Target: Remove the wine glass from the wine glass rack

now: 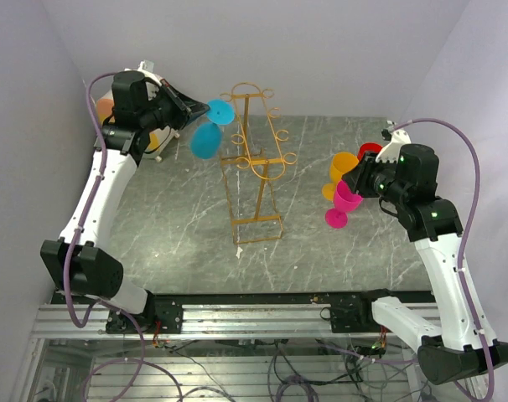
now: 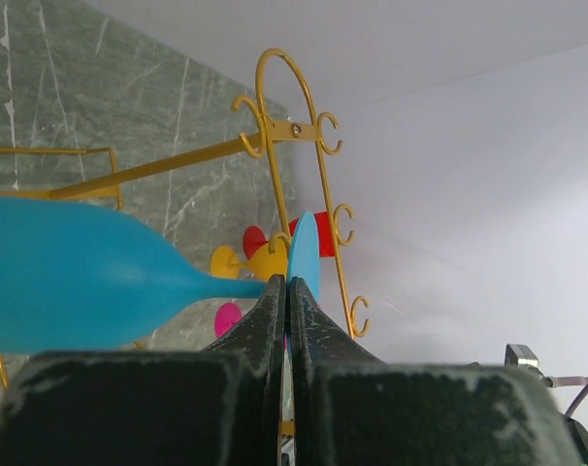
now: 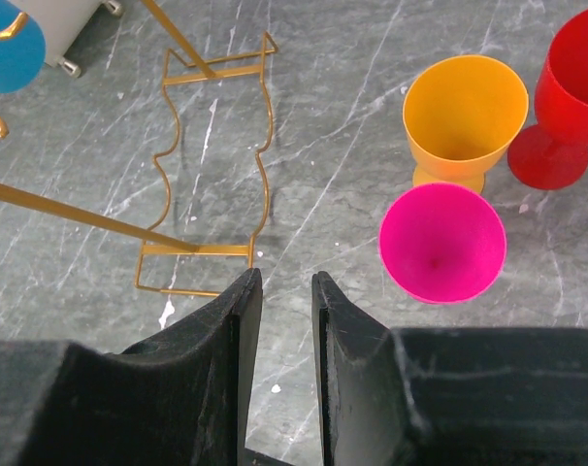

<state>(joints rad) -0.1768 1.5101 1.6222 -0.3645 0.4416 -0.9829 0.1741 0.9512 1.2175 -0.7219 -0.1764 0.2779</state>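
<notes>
My left gripper (image 1: 189, 111) is shut on the foot of a blue wine glass (image 1: 207, 139) and holds it in the air, bowl hanging down. It is just left of the gold wire wine glass rack (image 1: 254, 159). In the left wrist view the jaws (image 2: 286, 283) pinch the thin blue foot (image 2: 305, 252), and the bowl (image 2: 71, 274) lies to the left, with the rack's hooks (image 2: 275, 126) beyond. I cannot tell whether the foot touches a hook. My right gripper (image 3: 284, 282) is open and empty above the table, right of the rack's base (image 3: 216, 165).
A pink glass (image 3: 442, 243), an orange glass (image 3: 466, 112) and a red glass (image 3: 575, 78) stand upright together on the right; they also show in the top view, the pink one (image 1: 346, 201) by my right gripper. A pale container on short feet stands at the back left. Walls close in on both sides.
</notes>
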